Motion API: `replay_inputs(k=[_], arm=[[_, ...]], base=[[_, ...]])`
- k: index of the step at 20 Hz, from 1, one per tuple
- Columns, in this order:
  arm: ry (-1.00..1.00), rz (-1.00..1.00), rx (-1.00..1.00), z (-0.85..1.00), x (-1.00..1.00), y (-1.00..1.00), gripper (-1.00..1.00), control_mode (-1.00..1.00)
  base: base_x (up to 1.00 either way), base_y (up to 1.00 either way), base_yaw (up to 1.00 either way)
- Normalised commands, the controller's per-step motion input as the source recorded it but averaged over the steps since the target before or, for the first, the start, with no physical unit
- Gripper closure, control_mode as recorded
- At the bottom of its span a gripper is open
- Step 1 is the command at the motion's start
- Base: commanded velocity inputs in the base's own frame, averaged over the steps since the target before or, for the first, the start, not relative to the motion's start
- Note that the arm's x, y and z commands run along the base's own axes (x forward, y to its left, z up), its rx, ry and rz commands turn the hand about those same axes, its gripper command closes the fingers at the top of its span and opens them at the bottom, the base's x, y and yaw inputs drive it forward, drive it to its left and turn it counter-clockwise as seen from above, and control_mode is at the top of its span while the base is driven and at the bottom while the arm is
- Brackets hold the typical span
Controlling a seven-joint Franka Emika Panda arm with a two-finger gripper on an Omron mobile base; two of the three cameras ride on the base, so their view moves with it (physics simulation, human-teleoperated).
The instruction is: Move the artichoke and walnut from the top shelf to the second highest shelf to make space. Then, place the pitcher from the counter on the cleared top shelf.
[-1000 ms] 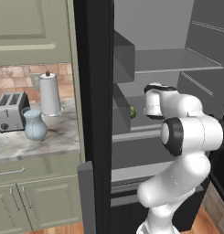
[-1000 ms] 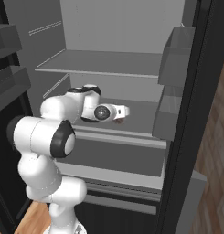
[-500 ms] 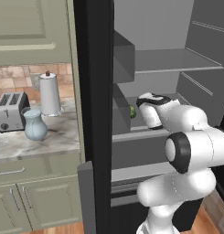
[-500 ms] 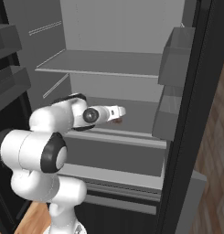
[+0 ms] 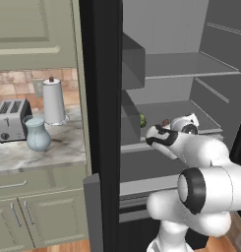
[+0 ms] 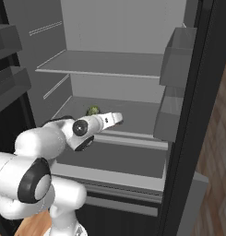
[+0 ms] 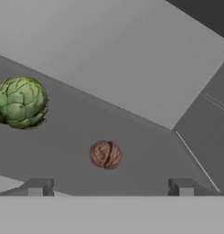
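walls: brick tile backsplash point(image 5: 23, 83) | floor: wood point(image 6: 216, 138) | cabinets: sage-green point(image 5: 28, 29)

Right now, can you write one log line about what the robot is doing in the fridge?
stage: walnut set down, gripper backing away | fingers: open, empty | small brown wrinkled walnut: on thick-lipped grey second shelf | leafy green artichoke: same shelf | pale blue pitcher: on marbled counter

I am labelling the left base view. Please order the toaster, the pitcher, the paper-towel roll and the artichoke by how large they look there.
1. paper-towel roll, tallest
2. toaster and pitcher, about alike
3. artichoke, smallest, but partly hidden and farther from the camera, so its rank is unsure
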Motion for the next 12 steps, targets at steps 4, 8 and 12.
replay_inputs(k=[4,8,12], arm=[[0.13,0.00,0.00,1.00,-0.16,0.00,-1.00,-1.00],[0.24,0.00,0.00,1.00,-0.26,0.00,-1.00,-1.00],[0.34,0.02,0.00,0.97,-0.31,0.01,-1.00,-1.00]], base=[[0.00,0.00,0.00],[0.00,0.00,0.00],[0.00,0.00,0.00]])
